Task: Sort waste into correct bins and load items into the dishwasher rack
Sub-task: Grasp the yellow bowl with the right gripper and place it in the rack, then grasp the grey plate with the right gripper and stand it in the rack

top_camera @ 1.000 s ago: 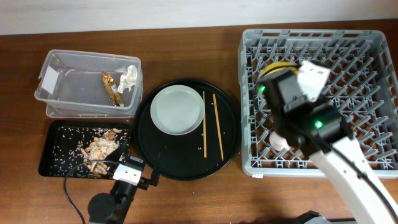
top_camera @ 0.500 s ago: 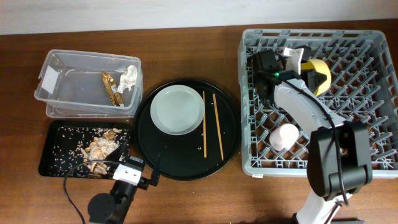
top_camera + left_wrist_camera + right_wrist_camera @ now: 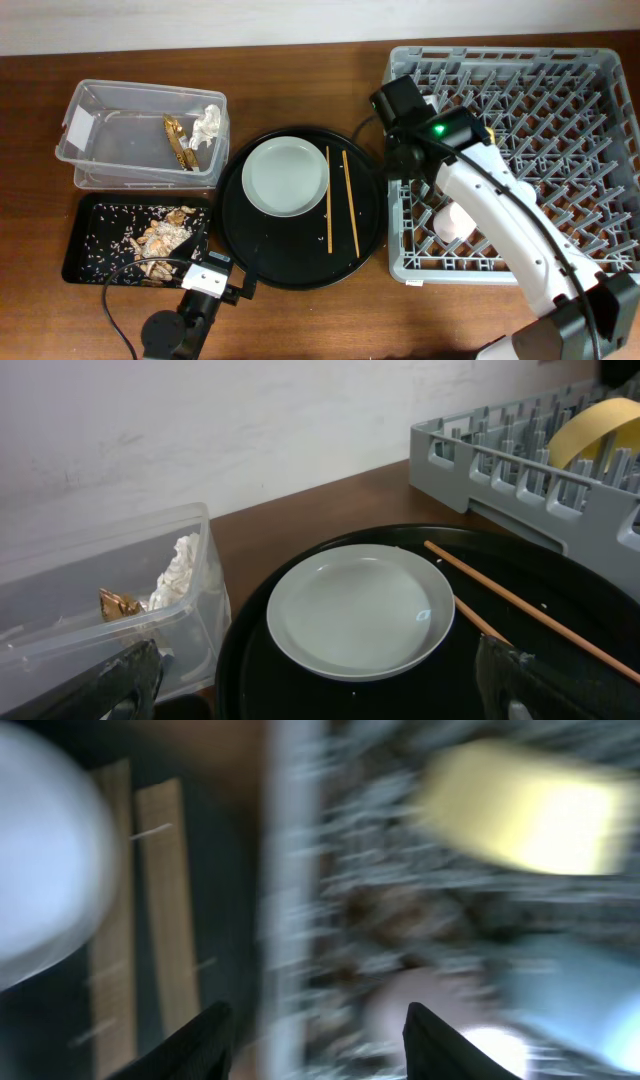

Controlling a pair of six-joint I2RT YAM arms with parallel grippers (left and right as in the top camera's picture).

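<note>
Fingers (image 3: 215, 1038) of right arm: apart, empty, fairly clear-edged, above left edge of large square grey plastic pegged rack (image 3: 560, 100). Left fingers (image 3: 125, 680): apart too, empty, at near rim of big round black tray (image 3: 250, 255). On that tray: pale grey-green round plate (image 3: 285, 177), two thin wooden chopsticks (image 3: 328, 200). In rack: yellow bowl (image 3: 605, 422), small pink cup (image 3: 452, 222). Brown wooden desk (image 3: 300, 80) beneath all.

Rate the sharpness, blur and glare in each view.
Overhead: sharp and evenly lit, no harsh glare. Left wrist: in focus, with one small highlight on the plate. Right wrist: heavy motion blur; the chopsticks smear into brown bands and the yellow bowl into a soft patch, while the right hand has fairly clear edges.
</note>
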